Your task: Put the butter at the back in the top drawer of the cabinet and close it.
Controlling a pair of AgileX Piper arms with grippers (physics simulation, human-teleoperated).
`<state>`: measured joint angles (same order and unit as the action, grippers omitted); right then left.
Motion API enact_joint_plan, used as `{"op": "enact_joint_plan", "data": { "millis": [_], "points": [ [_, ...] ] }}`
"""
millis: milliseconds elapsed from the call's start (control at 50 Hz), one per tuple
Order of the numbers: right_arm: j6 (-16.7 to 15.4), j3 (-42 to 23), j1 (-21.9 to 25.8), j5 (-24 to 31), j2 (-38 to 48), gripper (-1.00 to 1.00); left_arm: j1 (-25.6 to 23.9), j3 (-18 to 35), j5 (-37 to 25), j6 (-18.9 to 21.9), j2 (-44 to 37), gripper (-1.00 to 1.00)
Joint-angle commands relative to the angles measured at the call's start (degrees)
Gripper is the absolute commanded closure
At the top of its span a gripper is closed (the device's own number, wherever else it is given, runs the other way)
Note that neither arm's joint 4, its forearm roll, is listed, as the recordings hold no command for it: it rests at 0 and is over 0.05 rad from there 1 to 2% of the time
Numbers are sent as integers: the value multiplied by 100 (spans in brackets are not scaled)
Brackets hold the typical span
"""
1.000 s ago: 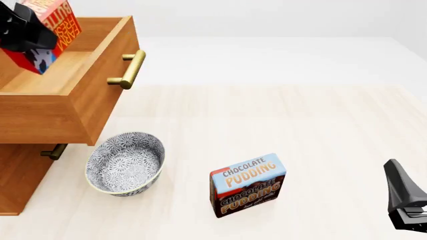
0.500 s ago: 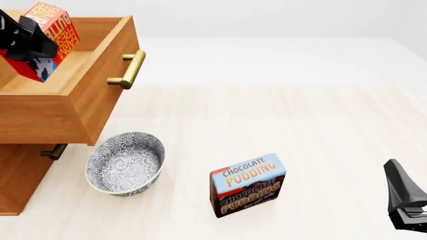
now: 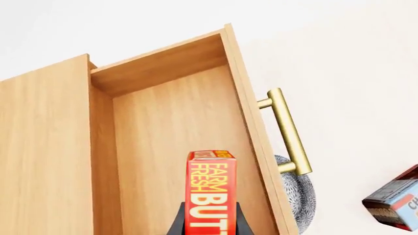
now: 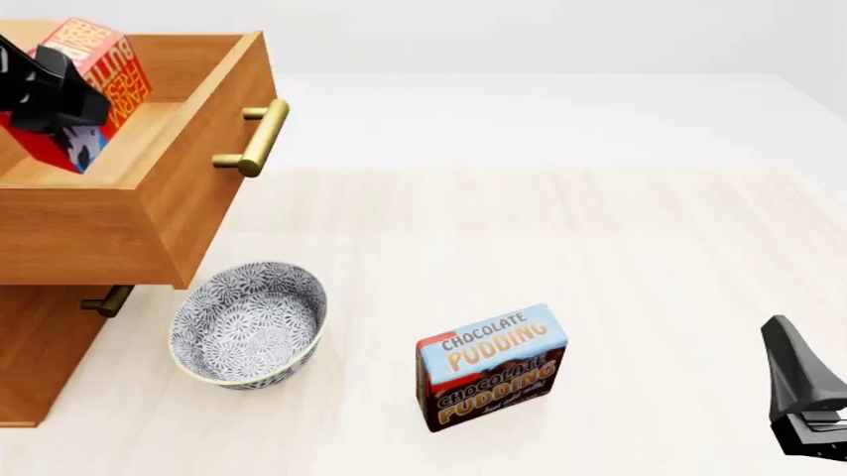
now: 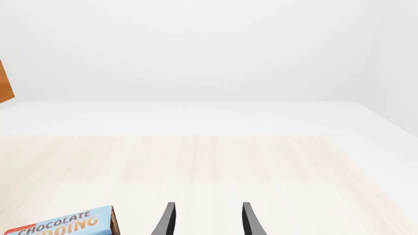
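The butter, a red box with an orange lettered face, hangs tilted inside the open top drawer of the wooden cabinet. My left gripper is shut on it. In the left wrist view the butter stands between the black fingers, over the drawer floor, with the brass handle off to one side. My right gripper rests low at the right edge of the table, open, nothing between its fingers.
A patterned grey bowl sits on the table just below the open drawer's front. A chocolate pudding box stands upright in the middle foreground, also seen in the right wrist view. A lower drawer's handle pokes out beneath.
My left gripper has carried the butter down and slightly left, lower into the top drawer. The right arm, bowl and pudding box have stayed put.
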<state>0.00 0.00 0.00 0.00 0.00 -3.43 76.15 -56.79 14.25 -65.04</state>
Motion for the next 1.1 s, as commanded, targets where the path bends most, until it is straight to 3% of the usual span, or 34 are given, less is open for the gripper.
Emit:
{"op": "enact_joint_plan", "data": {
  "millis": [20, 1040, 1060, 1100],
  "points": [
    [0, 0, 0, 0, 0, -100, 85, -72, 71, 90, 51, 100],
    [0, 0, 0, 0, 0, -100, 284, -327, 322, 67, -34, 100],
    [0, 0, 0, 0, 0, -100, 286, -315, 316, 60, -37, -100],
    [0, 0, 0, 0, 0, -100, 291, -295, 310, 54, -35, -100]
  ]
}}
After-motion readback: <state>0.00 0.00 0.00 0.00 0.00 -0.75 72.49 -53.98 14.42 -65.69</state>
